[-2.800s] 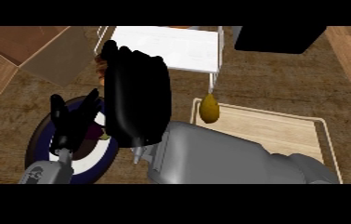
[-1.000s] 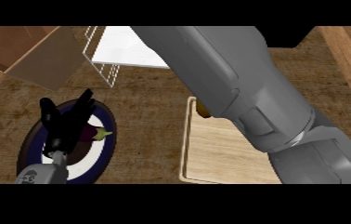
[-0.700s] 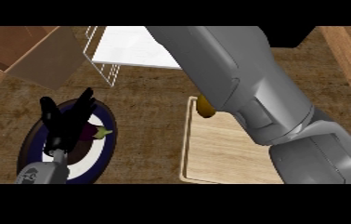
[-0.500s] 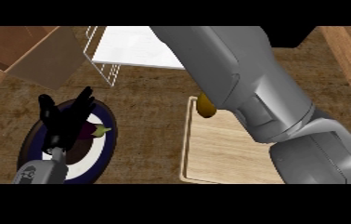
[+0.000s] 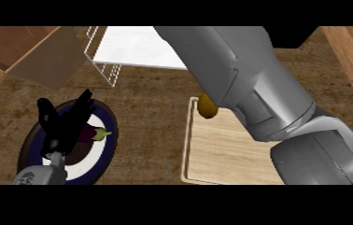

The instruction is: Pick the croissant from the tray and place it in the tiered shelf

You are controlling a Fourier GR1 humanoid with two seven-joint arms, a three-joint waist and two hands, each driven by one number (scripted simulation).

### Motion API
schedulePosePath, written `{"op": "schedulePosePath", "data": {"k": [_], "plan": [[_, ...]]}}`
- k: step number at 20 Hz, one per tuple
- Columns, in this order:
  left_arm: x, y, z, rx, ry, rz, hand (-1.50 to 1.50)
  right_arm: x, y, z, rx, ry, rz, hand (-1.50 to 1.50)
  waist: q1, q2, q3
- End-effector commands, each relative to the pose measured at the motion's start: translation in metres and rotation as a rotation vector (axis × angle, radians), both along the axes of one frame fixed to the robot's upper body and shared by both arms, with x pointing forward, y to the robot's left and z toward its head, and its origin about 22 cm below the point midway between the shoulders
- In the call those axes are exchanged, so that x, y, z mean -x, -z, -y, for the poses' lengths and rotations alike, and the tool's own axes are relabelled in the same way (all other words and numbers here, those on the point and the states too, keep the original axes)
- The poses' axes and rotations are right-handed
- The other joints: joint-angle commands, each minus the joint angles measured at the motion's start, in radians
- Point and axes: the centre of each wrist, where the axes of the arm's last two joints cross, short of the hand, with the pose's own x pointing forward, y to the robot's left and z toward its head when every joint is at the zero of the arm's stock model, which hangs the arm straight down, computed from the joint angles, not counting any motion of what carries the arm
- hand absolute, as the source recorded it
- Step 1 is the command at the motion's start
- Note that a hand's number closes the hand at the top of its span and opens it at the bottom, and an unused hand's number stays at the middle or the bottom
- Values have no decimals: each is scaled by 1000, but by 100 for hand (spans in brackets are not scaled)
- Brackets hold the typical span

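Left robot hand (image 5: 66, 121): fingers straight and apart, resting upright over the dark-rimmed plate (image 5: 31, 144) near the worktop's (image 5: 148, 121) left front edge, idle. A small purple item (image 5: 93, 134) lies on the plate beside it.

Right robot hand: out of view; its grey forearm (image 5: 255, 93) crosses toward the white tiered shelf (image 5: 134, 49) at the back edge, so fingers cannot be judged.

Pear (image 5: 206, 106): on the wooden tray (image 5: 214, 158), at its back left corner, partly hidden by the forearm, apparently not yet lifted.
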Motion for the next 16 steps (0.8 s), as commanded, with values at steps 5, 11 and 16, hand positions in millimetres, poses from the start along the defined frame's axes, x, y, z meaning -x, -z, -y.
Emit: {"op": "schedulePosePath", "data": {"k": [5, 11, 16], "plan": [[4, 14, -1, -11, -14, -41, 0, 1, -6, 2, -302, 83, 87, -150, -4, 4, -4], [7, 15, -5, -4, -20, -54, 0, -2, -29, 20, -520, 52, 120, -150, -3, 4, -4], [-3, -1, -9, -4, -22, -45, 0, 0, -22, 18, -714, 47, 161, -150, -8, 0, -3]]}}
